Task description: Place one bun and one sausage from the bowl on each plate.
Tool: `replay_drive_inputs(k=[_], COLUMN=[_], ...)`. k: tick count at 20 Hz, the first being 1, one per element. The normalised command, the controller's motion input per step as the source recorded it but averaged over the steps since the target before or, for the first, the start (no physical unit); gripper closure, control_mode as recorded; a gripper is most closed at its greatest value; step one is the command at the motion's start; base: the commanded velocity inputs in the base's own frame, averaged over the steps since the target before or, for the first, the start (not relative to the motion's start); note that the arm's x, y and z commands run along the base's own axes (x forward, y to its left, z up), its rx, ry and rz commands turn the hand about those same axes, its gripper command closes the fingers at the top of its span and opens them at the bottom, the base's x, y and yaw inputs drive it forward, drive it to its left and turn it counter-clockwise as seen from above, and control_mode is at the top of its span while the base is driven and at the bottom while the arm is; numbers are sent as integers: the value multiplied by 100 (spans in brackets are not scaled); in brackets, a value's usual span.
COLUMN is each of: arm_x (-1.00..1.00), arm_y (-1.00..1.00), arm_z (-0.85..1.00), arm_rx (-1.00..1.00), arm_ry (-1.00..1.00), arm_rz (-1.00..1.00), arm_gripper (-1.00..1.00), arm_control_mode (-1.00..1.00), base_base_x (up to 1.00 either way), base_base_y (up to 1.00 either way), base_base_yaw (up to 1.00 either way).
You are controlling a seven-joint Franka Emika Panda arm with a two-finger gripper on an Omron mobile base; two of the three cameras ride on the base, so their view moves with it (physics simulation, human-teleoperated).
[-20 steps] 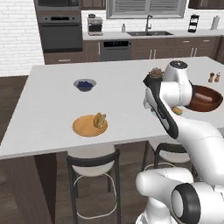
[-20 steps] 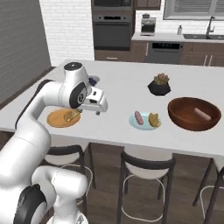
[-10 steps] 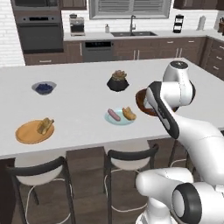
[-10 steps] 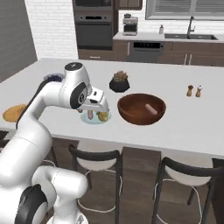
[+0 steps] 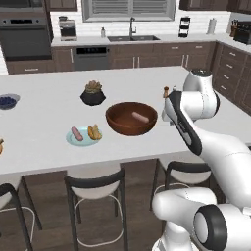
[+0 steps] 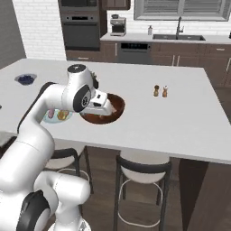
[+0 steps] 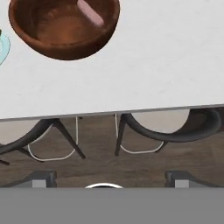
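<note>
The dark reddish-brown bowl [image 5: 128, 125] stands mid-counter with one pink sausage [image 5: 139, 116] lying in it. In the hand view, the bowl [image 7: 48, 39] and its sausage [image 7: 91, 12] are at the upper left. To the bowl's left, the pale light-blue plate [image 5: 82, 141] carries a sausage [image 5: 77, 133] and a bun [image 5: 94, 132]. My gripper [image 5: 169, 112] hangs to the right of the bowl near the counter's front edge, open and holding nothing. In the right base view, my hand [image 6: 100, 104] covers part of the bowl [image 6: 116, 111]. A tan sliver [image 5: 1, 146] of the orange-tan plate's side shows at the left edge.
A black plant pot [image 5: 93, 94] stands behind the plate. Behind the bowl to its right are two small shakers [image 6: 160, 91], and a grey blueberry bowl [image 5: 7, 101] sits far left. Stools [image 7: 168, 129] stand under the counter's front edge.
The base has driven to the right along the counter, so the whole scene has slid left and the bowl is now central. The gripper stays open and holds nothing.
</note>
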Motion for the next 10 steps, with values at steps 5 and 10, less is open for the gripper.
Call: replay_drive_inputs(k=[5, 10], arm_x=[0, 0], arm_y=[0, 0], arm_z=[0, 0], arm_rx=[0, 0], arm_ry=[0, 0], arm_rz=[0, 0], arm_gripper=[-100, -100], arm_control_mode=[100, 100], base_base_x=[1, 1], base_base_y=[-59, 21], base_base_yaw=[4, 0])
